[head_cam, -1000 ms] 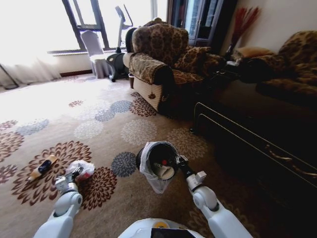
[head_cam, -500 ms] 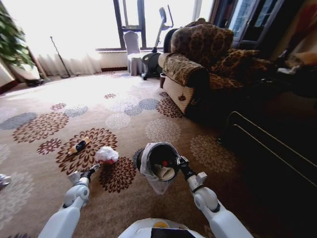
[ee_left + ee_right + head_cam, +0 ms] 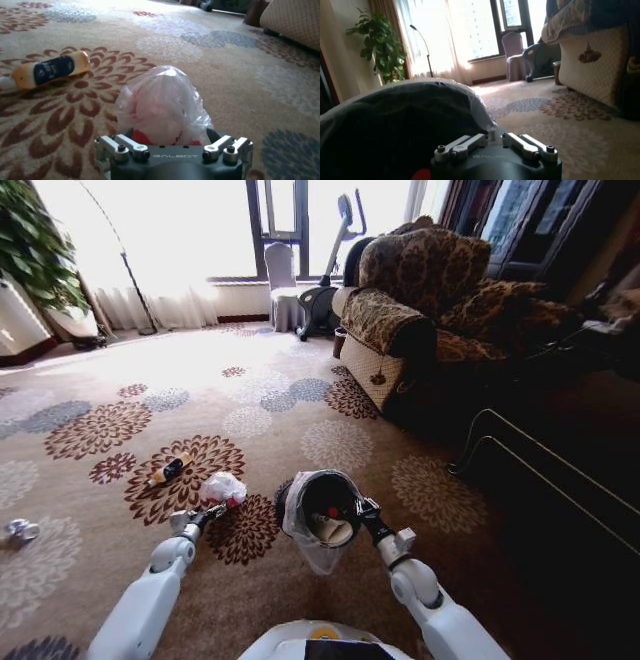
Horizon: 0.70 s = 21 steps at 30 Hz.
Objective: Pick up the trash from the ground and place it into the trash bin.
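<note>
The pink-white bag (image 3: 222,488) lies on the patterned carpet just left of the trash bin (image 3: 318,508), a black bin with a pale liner and some trash inside. My left gripper (image 3: 207,514) is open low at the bag; in the left wrist view the bag (image 3: 162,103) sits between its jaws and leaves the fingertips of the left gripper (image 3: 172,139) in sight. My right gripper (image 3: 362,508) is shut on the bin's rim; the right wrist view has the right gripper (image 3: 494,135) against the bin (image 3: 405,120). A yellow-black packet (image 3: 167,471) (image 3: 50,69) lies beyond the bag. A silvery foil ball (image 3: 18,530) lies far left.
A brown patterned armchair (image 3: 405,310) stands behind the bin. A dark low table with a metal frame (image 3: 545,470) runs along the right. A potted plant (image 3: 35,250), a floor lamp and a chair (image 3: 283,280) stand by the window. Open carpet spreads to the left.
The head view has swung left, bringing the plant and the foil ball into view. My left arm has reached forward up to the bag. The right gripper still holds the bin.
</note>
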{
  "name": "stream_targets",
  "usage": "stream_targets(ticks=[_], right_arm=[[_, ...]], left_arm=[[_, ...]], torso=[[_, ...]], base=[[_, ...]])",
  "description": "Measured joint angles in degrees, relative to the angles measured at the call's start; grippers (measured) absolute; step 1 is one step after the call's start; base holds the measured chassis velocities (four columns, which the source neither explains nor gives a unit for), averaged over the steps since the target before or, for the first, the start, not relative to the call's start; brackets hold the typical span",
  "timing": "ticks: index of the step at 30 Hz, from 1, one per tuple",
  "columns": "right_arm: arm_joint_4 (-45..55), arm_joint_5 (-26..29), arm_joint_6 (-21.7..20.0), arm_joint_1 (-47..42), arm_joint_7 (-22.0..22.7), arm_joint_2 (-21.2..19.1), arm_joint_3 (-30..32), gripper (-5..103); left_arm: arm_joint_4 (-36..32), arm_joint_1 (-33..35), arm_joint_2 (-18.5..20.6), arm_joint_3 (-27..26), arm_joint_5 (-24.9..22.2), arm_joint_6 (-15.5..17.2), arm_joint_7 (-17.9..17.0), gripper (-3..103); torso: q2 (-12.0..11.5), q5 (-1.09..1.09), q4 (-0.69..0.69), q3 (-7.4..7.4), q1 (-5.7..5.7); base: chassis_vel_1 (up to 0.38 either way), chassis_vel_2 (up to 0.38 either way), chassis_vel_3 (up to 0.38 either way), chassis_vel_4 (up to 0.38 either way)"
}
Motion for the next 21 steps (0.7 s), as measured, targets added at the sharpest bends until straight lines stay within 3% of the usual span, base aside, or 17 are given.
stream_targets(ticks=[10,13,14,16,17,20,21], right_arm=[[-1.85,0.55,-0.35,2.28,-0.04,-0.58,-2.63,0],[-2.29,0.62,-0.35,2.47,-0.01,-0.59,-2.75,0],[-2.29,0.62,-0.35,2.47,-0.01,-0.59,-2.75,0],[-2.48,0.69,-0.35,2.63,-0.01,-0.61,-2.80,0],[-2.48,0.69,-0.35,2.63,-0.01,-0.61,-2.80,0],[-2.69,0.73,-0.35,2.67,-0.02,-0.70,-2.81,0],[-2.69,0.73,-0.35,2.67,-0.02,-0.70,-2.81,0]], left_arm=[[11.36,-7.69,-1.58,1.77,1.92,-3.74,1.32,101],[18.92,-11.92,-2.88,3.49,3.22,-5.77,1.76,90],[18.92,-11.92,-2.88,3.49,3.22,-5.77,1.76,90],[21.17,-13.46,-3.62,3.84,3.05,-6.88,1.89,80],[21.17,-13.46,-3.62,3.84,3.05,-6.88,1.89,80],[22.47,-14.55,-4.04,3.90,2.20,-7.93,2.46,64],[22.47,-14.55,-4.04,3.90,2.20,-7.93,2.46,64]], torso=[[0.00,0.04,0.07,0.00,0.00],[0.00,0.01,0.01,0.00,0.00],[0.00,0.01,0.01,0.00,0.00],[0.00,0.01,0.04,0.00,0.00],[0.00,0.01,0.04,0.00,0.00],[0.00,0.02,0.04,0.00,0.00],[0.00,0.02,0.04,0.00,0.00]], base=[[0.000,0.000,0.000,0.000],[0.000,0.000,0.000,0.000],[0.000,0.000,0.000,0.000],[0.000,0.000,0.000,0.000],[0.000,0.000,0.000,0.000],[0.000,0.000,0.000,0.000],[0.000,0.000,0.000,0.000]])
